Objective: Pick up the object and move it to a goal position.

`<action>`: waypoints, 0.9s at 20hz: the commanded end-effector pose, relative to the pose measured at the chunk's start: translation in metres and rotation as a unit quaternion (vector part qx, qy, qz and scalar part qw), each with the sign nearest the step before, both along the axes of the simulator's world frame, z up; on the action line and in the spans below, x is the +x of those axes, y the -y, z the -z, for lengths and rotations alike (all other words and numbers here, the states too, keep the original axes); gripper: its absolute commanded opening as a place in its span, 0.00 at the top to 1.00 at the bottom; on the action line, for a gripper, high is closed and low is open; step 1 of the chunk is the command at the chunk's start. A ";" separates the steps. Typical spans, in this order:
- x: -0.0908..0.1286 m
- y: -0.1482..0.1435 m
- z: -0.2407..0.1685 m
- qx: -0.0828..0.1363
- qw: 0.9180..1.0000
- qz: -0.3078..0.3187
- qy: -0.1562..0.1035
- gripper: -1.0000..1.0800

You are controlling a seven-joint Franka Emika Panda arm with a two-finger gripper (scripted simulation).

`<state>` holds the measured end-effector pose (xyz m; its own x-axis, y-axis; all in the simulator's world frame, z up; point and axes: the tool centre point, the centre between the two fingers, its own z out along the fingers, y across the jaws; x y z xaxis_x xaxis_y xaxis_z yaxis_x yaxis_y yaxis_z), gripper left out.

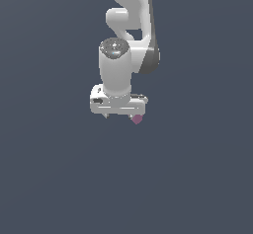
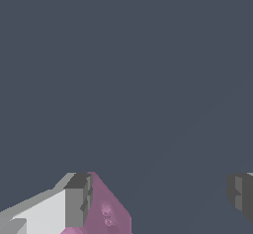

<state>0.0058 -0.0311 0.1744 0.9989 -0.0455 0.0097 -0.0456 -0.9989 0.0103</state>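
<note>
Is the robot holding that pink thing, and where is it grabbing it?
No, nothing is held. The gripper is open, its fingers far apart. The pink block sits right beside one finger, not squeezed between both.

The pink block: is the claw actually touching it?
Cannot tell. In the wrist view the pink block sits right against one finger, with no visible gap; the other finger is far off. The claw hides most of it.

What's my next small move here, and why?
Probably shift the gripper sideways to centre it over the pink block before closing. In the wrist view the jaws stand wide apart, the block lies against one finger, and the other finger is far off.
</note>
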 end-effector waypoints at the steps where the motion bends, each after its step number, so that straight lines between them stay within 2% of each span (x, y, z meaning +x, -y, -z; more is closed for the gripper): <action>1: 0.000 0.002 0.001 -0.001 1.000 0.001 -0.001 0.04; 10: -0.009 -0.006 0.003 0.001 1.000 -0.030 -0.001 0.04; 18: -0.035 -0.024 0.009 0.003 0.994 -0.110 -0.002 0.04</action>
<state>-0.0237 -0.0110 0.1669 0.9905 0.1375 0.0056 0.1375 -0.9905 0.0046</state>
